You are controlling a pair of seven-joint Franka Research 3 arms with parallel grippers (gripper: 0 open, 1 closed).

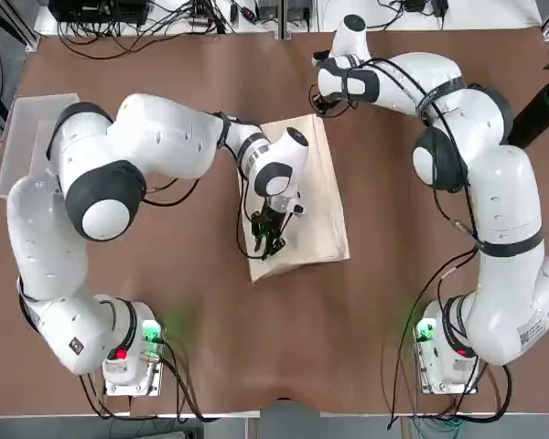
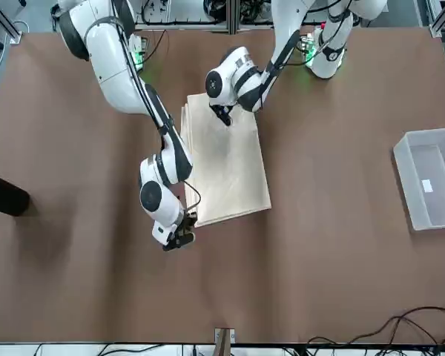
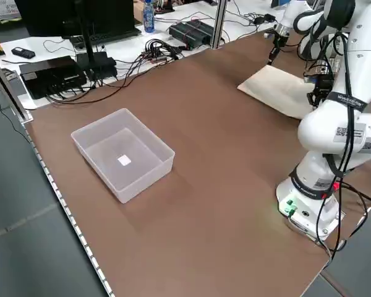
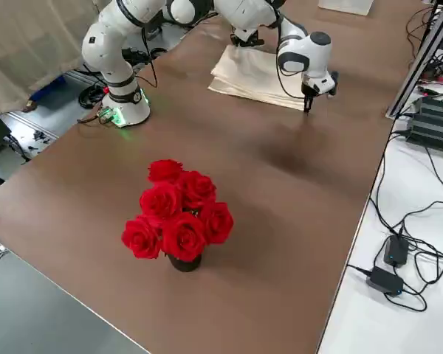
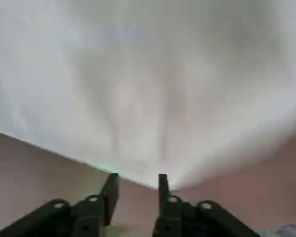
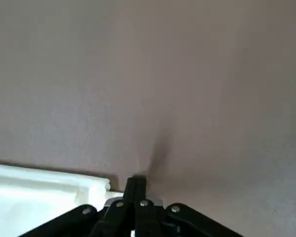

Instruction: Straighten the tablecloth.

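Note:
The tablecloth [image 1: 306,192] is a cream sheet folded in layers, lying on the brown table cover [image 1: 183,302] near the middle. My left gripper [image 1: 263,242] hovers over its near left corner; in the left wrist view its fingers [image 5: 111,186] stand apart with nothing between them and the cloth [image 5: 148,89] just beyond. My right gripper [image 1: 318,99] is at the cloth's far corner, fingers [image 6: 135,183] shut together on the fabric, with the cloth's layered edge [image 6: 39,197] beside them. In the front view, the left gripper [image 2: 222,115] and right gripper [image 2: 179,239] sit at opposite ends of the cloth [image 2: 230,170].
A clear plastic bin [image 1: 37,128] stands at the table's far left edge. A bunch of red roses [image 4: 179,214] in a dark vase stands at the far right. Cables and devices lie beyond the table's far edge.

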